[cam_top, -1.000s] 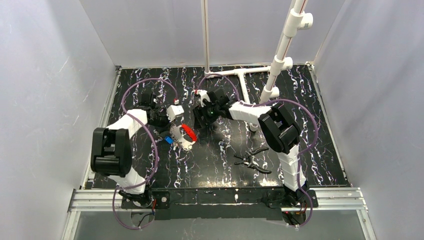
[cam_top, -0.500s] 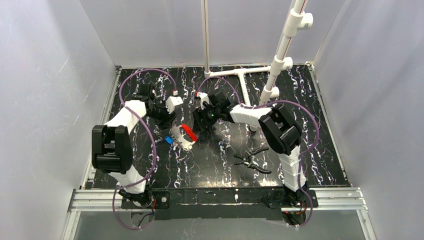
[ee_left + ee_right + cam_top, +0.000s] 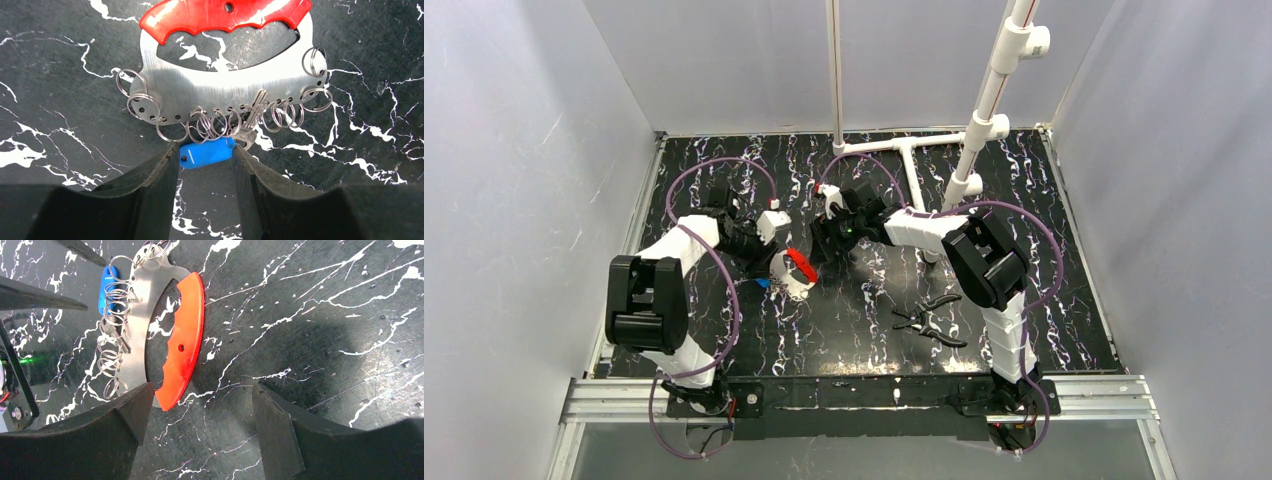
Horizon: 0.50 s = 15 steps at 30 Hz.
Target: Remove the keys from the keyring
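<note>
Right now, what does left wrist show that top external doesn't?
Left wrist only: the rings on the plate, one key, and the left gripper flanking the blue tag. Top external only: pliers and the right gripper. Both: the plate and its red grip.

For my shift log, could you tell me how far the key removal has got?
Done: nothing; the key hangs on the keyring. In hand: left pincer flanks the blue tag, hold unclear; right pincer open by the red handle. Left: pulling the key free.
</note>
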### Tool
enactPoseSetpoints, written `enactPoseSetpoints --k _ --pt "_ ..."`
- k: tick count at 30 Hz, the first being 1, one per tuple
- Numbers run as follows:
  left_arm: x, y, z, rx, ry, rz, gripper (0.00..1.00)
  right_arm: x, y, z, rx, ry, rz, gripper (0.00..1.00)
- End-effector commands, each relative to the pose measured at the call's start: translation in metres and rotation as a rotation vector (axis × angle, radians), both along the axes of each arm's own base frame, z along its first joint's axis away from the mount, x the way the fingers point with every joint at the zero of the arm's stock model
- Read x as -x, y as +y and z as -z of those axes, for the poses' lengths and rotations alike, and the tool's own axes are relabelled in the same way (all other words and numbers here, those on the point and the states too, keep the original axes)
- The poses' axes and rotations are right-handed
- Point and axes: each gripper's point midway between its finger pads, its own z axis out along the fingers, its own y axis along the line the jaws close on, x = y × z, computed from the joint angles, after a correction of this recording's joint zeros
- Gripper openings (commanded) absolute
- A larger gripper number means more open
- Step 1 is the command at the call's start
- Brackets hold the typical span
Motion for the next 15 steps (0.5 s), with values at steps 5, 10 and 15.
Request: enactPoseSetpoints --k 5,10,15 --pt "-0.006 -0.010 -0.009 0.003 -0.082 0.027 0.38 -0.001 0.005 -0.018 -0.033 -0.027 -0.005 0.81" --pt "-0.009 -0.008 0.000 -0.042 -0.097 0.037 0.31 -0.001 0.006 -0.016 -0.032 -0.018 -0.005 0.81" --pt "-0.003 -0.002 0.017 -0.098 -0.076 0.063 0.25 0.000 0.005 -0.012 -0.023 -0.013 -0.005 0.81"
